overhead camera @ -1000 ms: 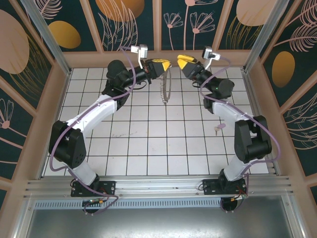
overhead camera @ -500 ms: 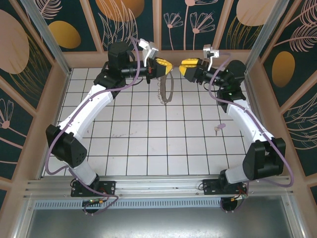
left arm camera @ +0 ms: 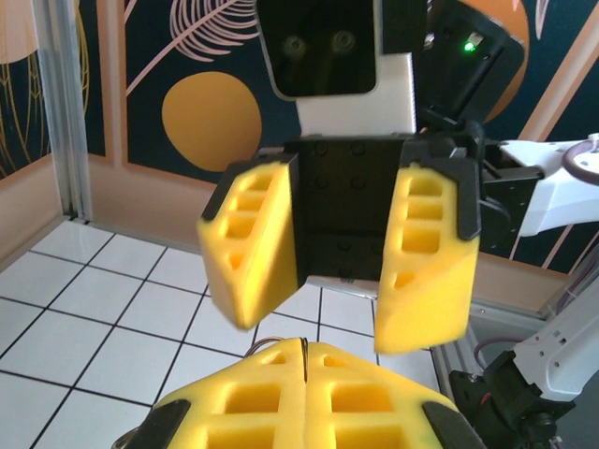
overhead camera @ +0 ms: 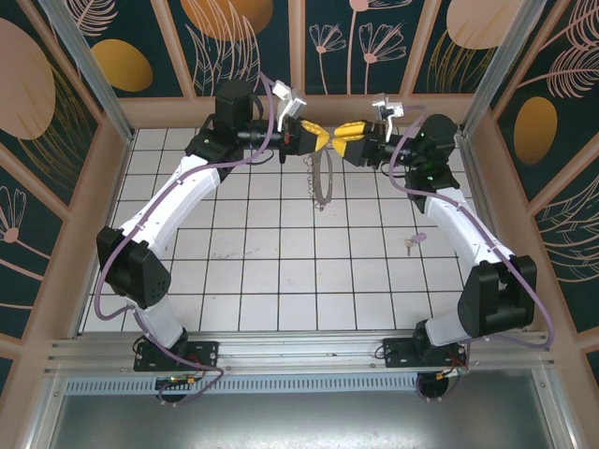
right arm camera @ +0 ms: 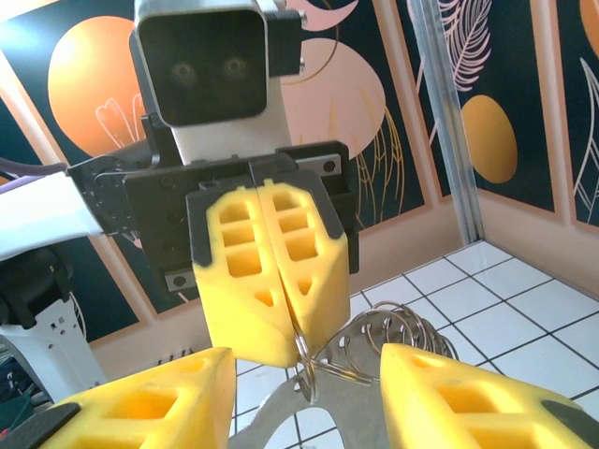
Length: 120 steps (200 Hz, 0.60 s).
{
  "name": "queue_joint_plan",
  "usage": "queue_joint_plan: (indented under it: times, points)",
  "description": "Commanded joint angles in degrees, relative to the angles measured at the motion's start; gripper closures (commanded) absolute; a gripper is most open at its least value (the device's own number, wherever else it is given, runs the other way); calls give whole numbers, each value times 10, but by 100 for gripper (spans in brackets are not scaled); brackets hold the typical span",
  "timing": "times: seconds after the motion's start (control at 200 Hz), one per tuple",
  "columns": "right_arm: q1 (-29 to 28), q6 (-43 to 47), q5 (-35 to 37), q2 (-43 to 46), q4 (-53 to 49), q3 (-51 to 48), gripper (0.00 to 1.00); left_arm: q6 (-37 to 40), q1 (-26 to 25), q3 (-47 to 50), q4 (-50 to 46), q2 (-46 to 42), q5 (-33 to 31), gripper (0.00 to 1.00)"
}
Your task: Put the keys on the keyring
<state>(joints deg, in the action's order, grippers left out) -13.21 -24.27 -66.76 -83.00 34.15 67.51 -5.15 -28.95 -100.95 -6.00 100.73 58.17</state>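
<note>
1. Nearest the arm bases lies the white-tiled bench (overhead camera: pixel 281 281); one of the keys (overhead camera: pixel 409 243) rests flat on it on the right arm's side, well apart from both grippers; it is too small to tell head from blade.
2. That key is probably light, stiff and slick against the tile; I would pinch it by the blade, so the hole in the head is free for threading.
3. Farther back the keyring (right arm camera: pixel 328 402) hangs in the air above the far tiles; its small wire rings (right arm camera: pixel 398 332) dangle in a bunch from the hoop.
4. The hoop looks thin and rigid, while the fringe is loose and likely to swing or snag; a bare stretch of hoop is the better hold.
5. The left gripper (overhead camera: pixel 318 138) is clamped on the hoop's top edge, pads meeting with the wire between them.
6. The right gripper (overhead camera: pixel 344 129) faces it, just beside it, jaws wide and holding nothing; the hoop's upper part sits just beyond its pads.
</note>
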Motion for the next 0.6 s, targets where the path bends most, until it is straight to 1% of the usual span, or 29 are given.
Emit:
queue_joint_plan:
  times: [0.0, 0.07, 0.365, 0.596]
  points:
    - [-4, 11, -21, -4, 32, -11, 56, -19, -2, -7, 42, -4, 32, 100]
    - [-3, 8, -20, -6, 37, -13, 56, -24, -2, -7, 46, -3, 36, 100]
    - [-8, -22, -17, -20, 77, -9, 66, -33, -2, -4, 56, -3, 41, 100]
    - [-13, -31, -15, -25, 91, -4, 68, -39, -2, -1, 63, -1, 45, 100]
